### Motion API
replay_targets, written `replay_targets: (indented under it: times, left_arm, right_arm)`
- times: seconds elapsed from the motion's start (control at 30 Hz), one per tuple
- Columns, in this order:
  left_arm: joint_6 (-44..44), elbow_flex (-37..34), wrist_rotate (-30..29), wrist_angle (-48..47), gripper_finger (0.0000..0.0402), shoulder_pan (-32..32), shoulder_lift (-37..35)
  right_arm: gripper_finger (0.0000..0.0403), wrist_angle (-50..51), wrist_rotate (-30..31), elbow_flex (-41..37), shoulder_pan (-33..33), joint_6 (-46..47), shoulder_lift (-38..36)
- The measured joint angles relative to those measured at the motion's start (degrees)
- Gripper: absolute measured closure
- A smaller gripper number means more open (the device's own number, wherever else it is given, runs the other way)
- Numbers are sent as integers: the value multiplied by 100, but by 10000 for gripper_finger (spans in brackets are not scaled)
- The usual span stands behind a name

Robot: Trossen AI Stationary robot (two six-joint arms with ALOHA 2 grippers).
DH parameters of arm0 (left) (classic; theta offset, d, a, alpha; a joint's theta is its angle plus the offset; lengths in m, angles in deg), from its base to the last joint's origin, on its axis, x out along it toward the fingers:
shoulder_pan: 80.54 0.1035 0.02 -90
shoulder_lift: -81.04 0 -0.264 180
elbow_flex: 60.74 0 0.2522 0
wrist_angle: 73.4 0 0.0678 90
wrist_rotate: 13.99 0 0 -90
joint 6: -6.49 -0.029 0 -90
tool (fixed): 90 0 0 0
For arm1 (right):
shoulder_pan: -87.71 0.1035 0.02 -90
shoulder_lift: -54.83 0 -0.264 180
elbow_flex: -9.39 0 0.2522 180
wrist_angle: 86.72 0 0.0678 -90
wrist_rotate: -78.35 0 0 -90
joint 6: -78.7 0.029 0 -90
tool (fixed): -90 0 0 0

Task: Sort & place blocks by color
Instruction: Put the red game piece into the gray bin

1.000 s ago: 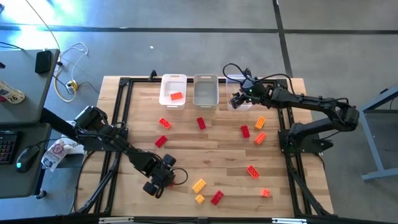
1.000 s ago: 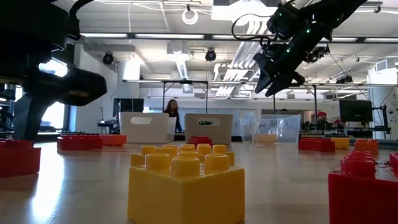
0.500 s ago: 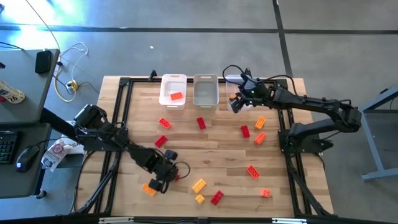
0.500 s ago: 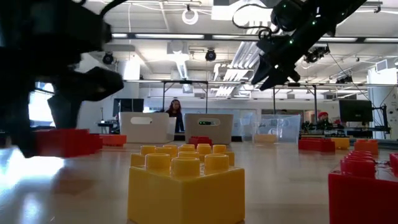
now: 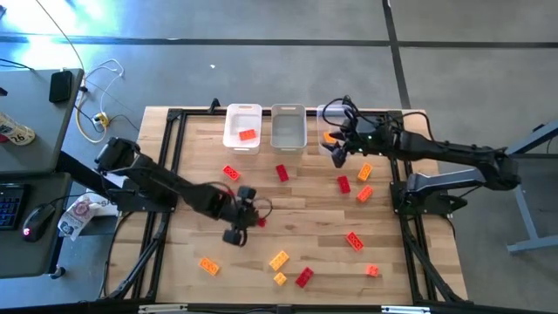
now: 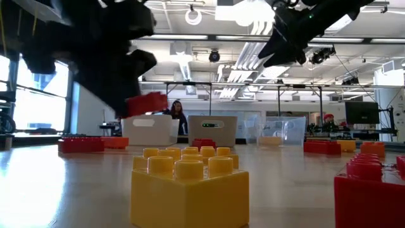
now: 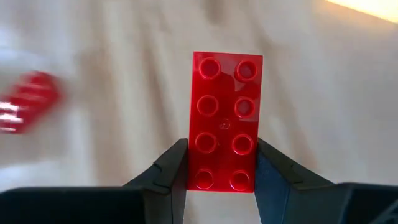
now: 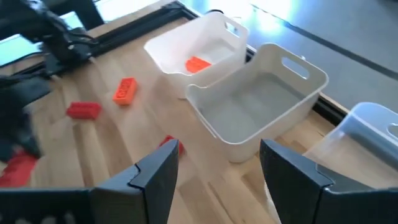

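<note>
- Left gripper [image 5: 242, 216], centre-left of the high view, has risen off the lower-left table [image 5: 305, 209]; fingers clamped on a red block [image 7: 224, 121], now carried clear of the wood.
- An orange block [image 5: 208, 265] it covered a second ago lies exposed, lower left.
- Right gripper [image 5: 338, 150], fingers apart and empty, has backed off the clear bin [image 5: 329, 113], upper right.
- Judgement: red block's delivery comes next; the other blocks still lie scattered.

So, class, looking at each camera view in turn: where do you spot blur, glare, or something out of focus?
Left wrist view: the red block gripped by the left gripper is sharp, while another red block beside it is smeared. Low view: the yellow block is crisp; the dark left arm is blurred. High view: bluish glare on the floor.
</note>
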Motion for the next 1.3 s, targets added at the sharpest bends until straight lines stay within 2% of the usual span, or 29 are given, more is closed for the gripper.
replay_targets:
  times: [0.2,0.47,0.57,0.8,0.93,1.03,1.2,1.3]
  left_arm:
    - [-644,2,-363,689,291,661,-202]
    - [-1441,7,-351,2013,291,1614,-288]
    - [-1597,9,-256,2242,291,2014,-289]
    - [-1622,9,-165,2786,289,2926,-289]
    - [-1437,9,162,3409,285,3377,-289]
    - [-1342,9,155,4007,283,3679,-289]
    - [-1089,9,196,4763,282,4115,-289]
    - [-963,9,602,4821,281,4353,-289]
  right_arm:
    - [192,28,3,0,258,-334,-48]
    - [192,299,20,0,345,-438,-24]
    - [192,304,140,0,345,-440,-24]
    - [192,310,529,0,345,-594,7]
    - [192,314,740,0,330,-883,76]
    - [192,302,931,0,330,-1080,142]
    - [192,248,1174,0,330,-1726,292]
    - [192,53,1183,0,330,-2219,436]
